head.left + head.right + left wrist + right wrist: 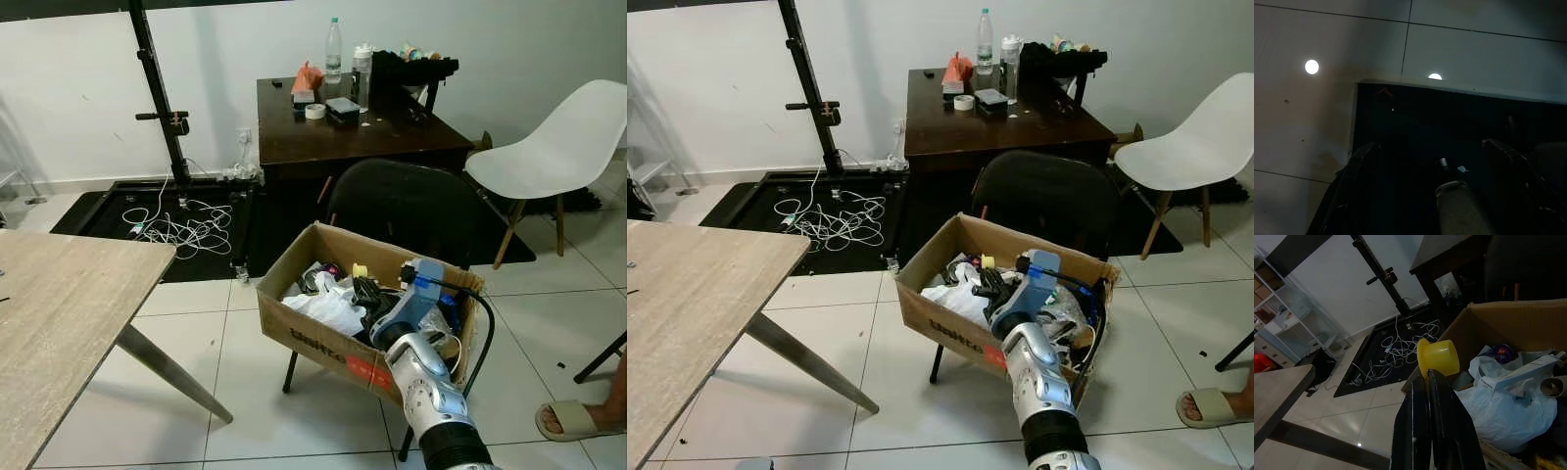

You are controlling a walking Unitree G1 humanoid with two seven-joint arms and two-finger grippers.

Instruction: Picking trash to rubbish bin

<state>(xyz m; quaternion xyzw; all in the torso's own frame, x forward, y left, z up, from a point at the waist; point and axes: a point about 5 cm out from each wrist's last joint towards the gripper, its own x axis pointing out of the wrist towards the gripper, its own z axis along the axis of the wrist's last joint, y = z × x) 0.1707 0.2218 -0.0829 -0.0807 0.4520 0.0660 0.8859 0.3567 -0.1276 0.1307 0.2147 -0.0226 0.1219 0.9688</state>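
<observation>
Right gripper point(1428, 374) is over the open cardboard box point(323, 338) that sits on a black chair point(411, 211); the fingers are pressed together with almost no gap, pinching the rim of a small yellow plastic cup point(1438, 356), smooth, slightly flared and tilted on its side; in the head views the cup point(988, 262) shows as a small yellow spot just above the trash near the middle of the box; the box is plain brown corrugated card, flaps up, with red print on the front wall; inside it are a crumpled white plastic bag point(1511, 406), soft and creased, a cardboard tube point(1552, 386) and a dark bluish wrapper point(1501, 351) toward the back wall; the right arm is silver metal with a blue wrist block and a black cable looped beside it; left gripper point(1432, 161) hangs low over glossy pale floor tiles point(1474, 44) and a flat black mat edge, fingers spread wide apart, nothing between them, view very dark; a light wood-grain table point(59, 323) stands at the robot's left; a dark brown desk point(353, 132) behind the chair carries bottles and a tape roll; a white moulded shell chair point(563, 147) stands at right; tangled white cables point(181, 230) lie on the black mat by the wall; a person's foot in a beige slide sandal point(578, 419) rests on the tiles at far right.
</observation>
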